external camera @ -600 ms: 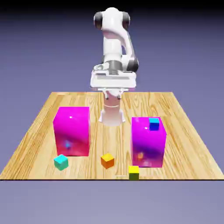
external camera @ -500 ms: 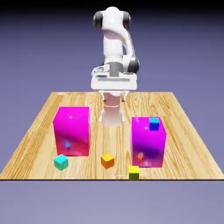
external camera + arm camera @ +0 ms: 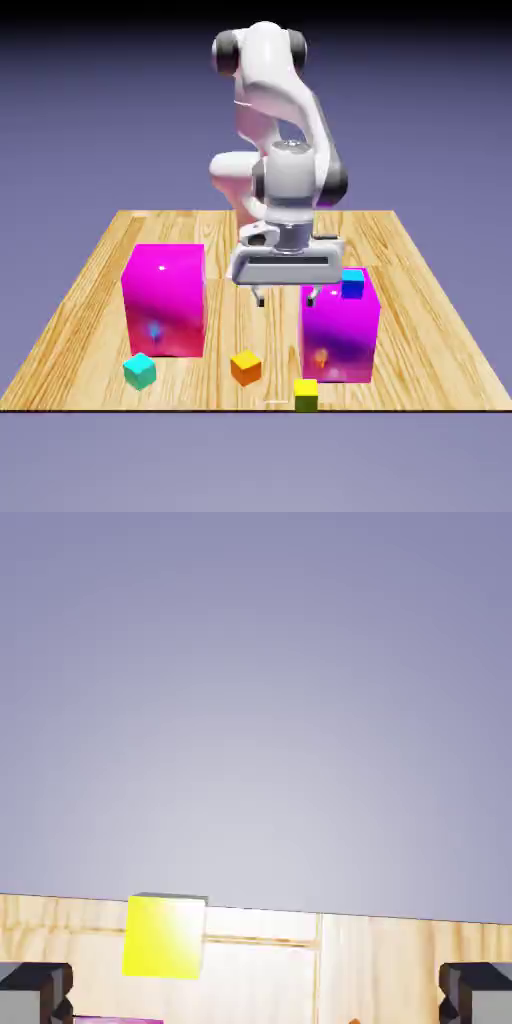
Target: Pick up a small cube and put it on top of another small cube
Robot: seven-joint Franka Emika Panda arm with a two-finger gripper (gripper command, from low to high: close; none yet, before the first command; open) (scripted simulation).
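The small cube (image 3: 306, 394) is seen resting on the table (image 3: 420, 330) at its near edge, just in front of the magenta block on the exterior view's right (image 3: 340, 325), with its yellow top up; in the hand view the small cube (image 3: 165, 936) appears low and left of centre, close to the table's edge. The other small cube (image 3: 245, 367), orange, lies near it toward the exterior view's left, apart from it. The gripper (image 3: 286, 297) is held above the table between the two magenta blocks, its fingers spread wide with nothing between them. The step in hand is judged to be the approach to the yellow-topped cube. To do it well, the hand should be carried forward and toward the exterior view's right until the cube is centred between the fingertips, the magenta block being cleared on the way, and only then lowered. No long axis is offered by a cube; it sits flat and roughly square to the table's edge, so the fingers are best aligned across a pair of opposite side faces.
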